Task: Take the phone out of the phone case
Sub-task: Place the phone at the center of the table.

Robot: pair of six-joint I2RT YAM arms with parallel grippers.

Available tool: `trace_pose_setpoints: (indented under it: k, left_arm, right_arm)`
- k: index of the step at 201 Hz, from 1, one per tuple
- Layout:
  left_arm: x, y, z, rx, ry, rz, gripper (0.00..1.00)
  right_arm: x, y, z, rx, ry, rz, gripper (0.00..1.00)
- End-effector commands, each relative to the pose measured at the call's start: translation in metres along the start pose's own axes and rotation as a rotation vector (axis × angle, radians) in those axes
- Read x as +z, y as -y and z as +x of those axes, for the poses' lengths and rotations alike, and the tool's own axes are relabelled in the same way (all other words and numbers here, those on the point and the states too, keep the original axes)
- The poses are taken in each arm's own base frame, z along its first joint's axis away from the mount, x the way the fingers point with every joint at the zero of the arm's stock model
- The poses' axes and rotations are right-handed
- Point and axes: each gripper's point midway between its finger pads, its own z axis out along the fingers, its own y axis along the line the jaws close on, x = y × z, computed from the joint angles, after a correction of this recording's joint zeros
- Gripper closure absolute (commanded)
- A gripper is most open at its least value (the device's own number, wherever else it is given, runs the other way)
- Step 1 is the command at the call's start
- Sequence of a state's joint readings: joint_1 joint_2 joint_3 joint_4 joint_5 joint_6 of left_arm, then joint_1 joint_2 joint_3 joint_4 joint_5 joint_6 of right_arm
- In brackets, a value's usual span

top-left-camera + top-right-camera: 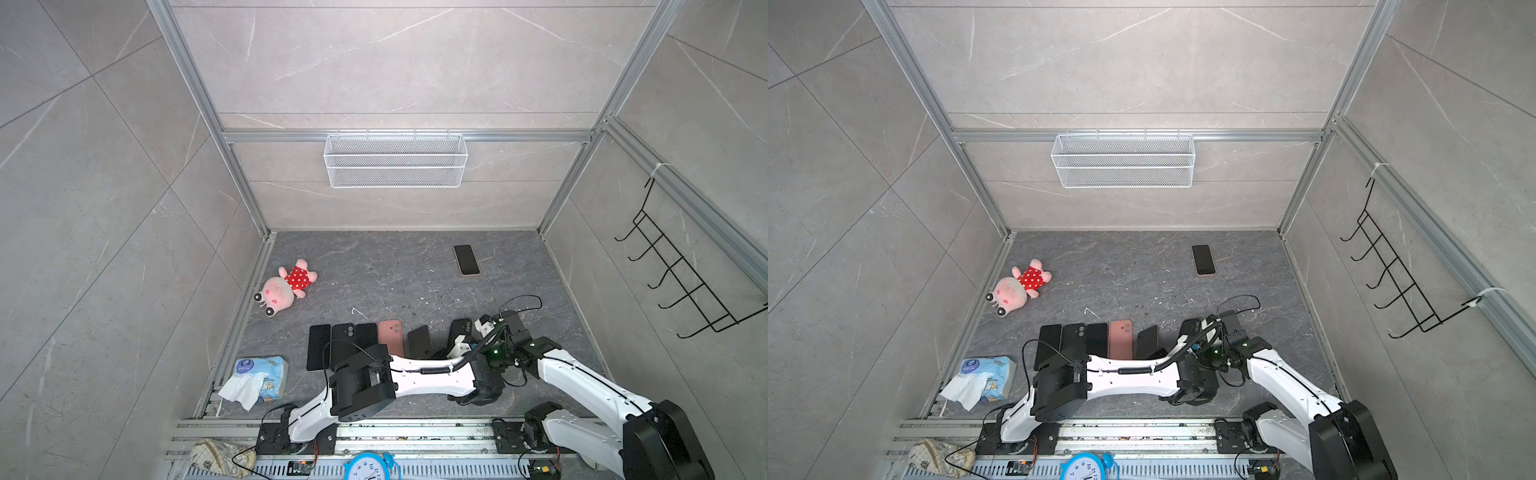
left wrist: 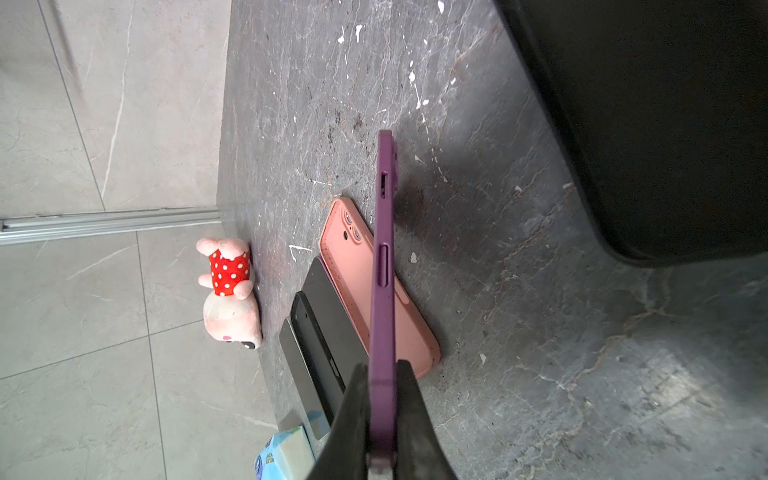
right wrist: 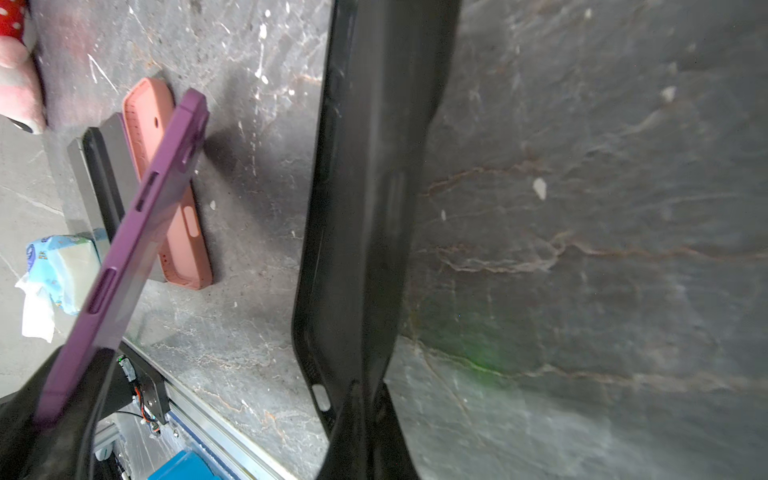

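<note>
Left gripper (image 2: 382, 365) clamps purple case (image 2: 384, 249); right gripper (image 3: 368, 386) clamps black case (image 3: 365, 166), its hollow inside visible only from the wrists.

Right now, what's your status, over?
Left gripper shut on purple phone case. Right gripper shut on black phone case, looks empty. Pink phone case lies on the table, untouched.
</note>
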State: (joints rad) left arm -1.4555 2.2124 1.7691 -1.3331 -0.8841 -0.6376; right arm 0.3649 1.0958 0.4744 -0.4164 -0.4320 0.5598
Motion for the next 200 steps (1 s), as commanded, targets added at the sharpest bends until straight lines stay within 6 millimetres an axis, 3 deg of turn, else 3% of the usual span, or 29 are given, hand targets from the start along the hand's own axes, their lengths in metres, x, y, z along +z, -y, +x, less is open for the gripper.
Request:
trace_pose_setpoints:
  k: [1,53,134,166,200]
  left_arm:
    - [-0.004,0.011,-0.004,0.04,0.017,-0.008,0.86]
    - [0.007,0.033,-0.003,0.03,0.009,0.019,0.85]
    - [0.017,0.047,-0.001,0.007,0.018,0.032,0.68]
    - [0.022,0.047,0.008,-0.007,0.005,0.031,0.57]
    - [0.022,0.04,0.01,-0.037,0.01,0.018,0.39]
  right_arm:
    - [-0.001,-0.017,-0.006,-0.056,-0.005,-0.061,1.0]
    - [0.009,-0.018,-0.004,-0.06,-0.047,-0.076,1.0]
    - [0.018,-0.016,-0.004,-0.058,-0.076,-0.076,1.0]
    - [0.021,-0.014,-0.002,-0.062,-0.099,-0.074,1.0]
    - [0.024,-0.015,-0.004,-0.062,-0.105,-0.075,1.0]
